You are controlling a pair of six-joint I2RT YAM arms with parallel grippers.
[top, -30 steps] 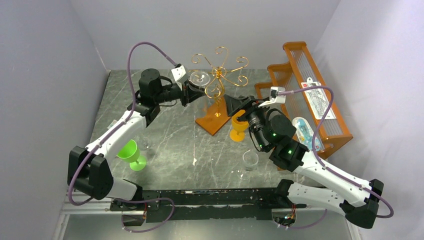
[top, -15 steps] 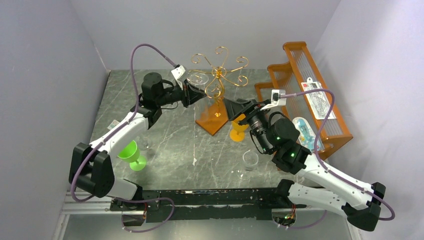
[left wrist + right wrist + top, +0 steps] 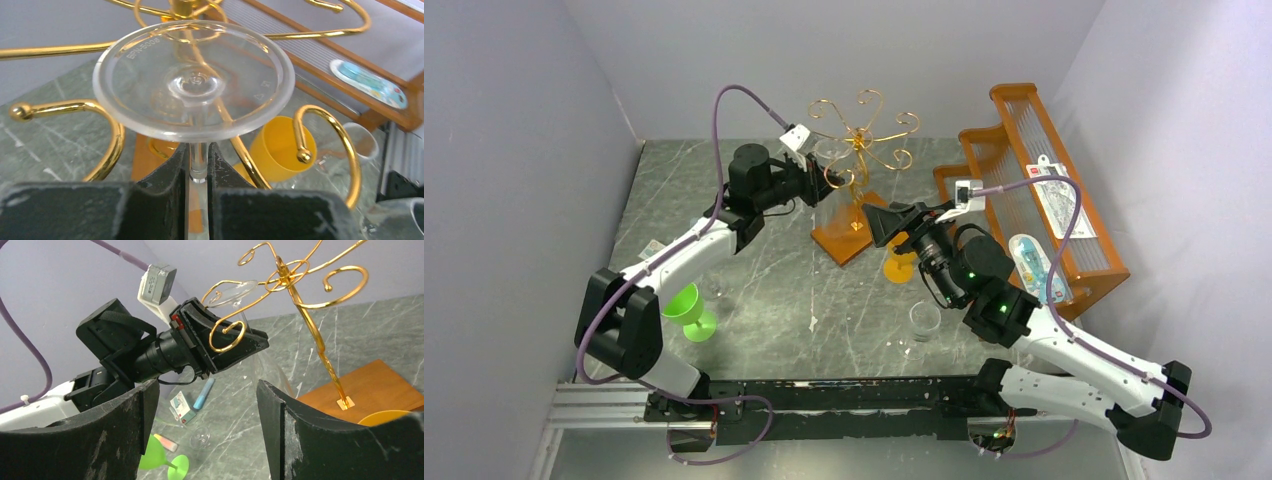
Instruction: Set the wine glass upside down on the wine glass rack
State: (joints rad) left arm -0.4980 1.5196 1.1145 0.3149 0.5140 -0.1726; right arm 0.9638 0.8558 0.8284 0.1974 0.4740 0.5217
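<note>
At the rack point(image 3: 842, 240), one wine glass point(image 3: 194, 82)

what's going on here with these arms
The left end effector is shut on the stem of a clear plastic wine glass, held upside down with its foot up among the curled arms of the gold wire rack. It is not yet released. The right end effector hangs open nearby, holding nothing.

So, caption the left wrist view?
Left hand holds the inverted wine glass by its stem, amid the gold rack.
</note>
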